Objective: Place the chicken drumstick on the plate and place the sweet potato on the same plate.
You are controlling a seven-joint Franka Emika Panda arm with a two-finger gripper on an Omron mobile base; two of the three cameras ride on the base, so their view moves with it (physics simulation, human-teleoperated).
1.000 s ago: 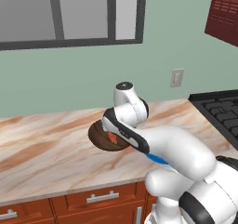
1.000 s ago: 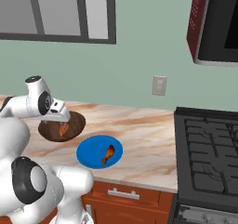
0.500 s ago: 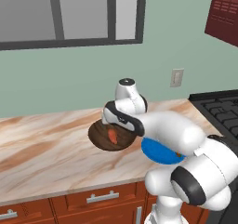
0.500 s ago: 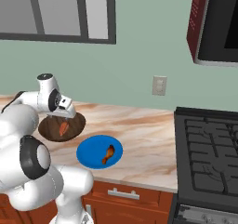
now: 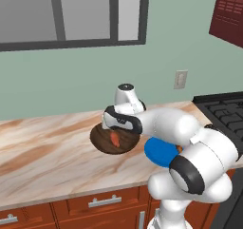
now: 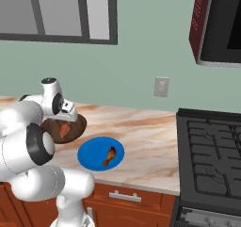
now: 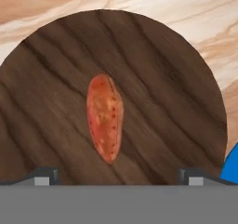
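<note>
- Marbled beige-and-brown stone counter (image 6: 141, 136) runs under a pale green wall, and on it sits a round dark brown wooden dish (image 7: 153, 88), the landmark for everything else.
- Small stubby reddish-orange sweet potato (image 7: 105, 117) lies at the middle of the wooden dish.
- White arm's two-finger gripper (image 7: 117, 175) hovers right over the wooden dish, jaws spread wide with nothing between them, its dark tips on either side of the sweet potato and clear of it.
- Flat round bright blue plate (image 6: 92, 153) rests on the counter just beside the wooden dish, toward the black stove (image 6: 212, 160).
- Slim orange-brown chicken drumstick (image 6: 110, 156) lies on the blue plate, on the side away from the wooden dish.
</note>
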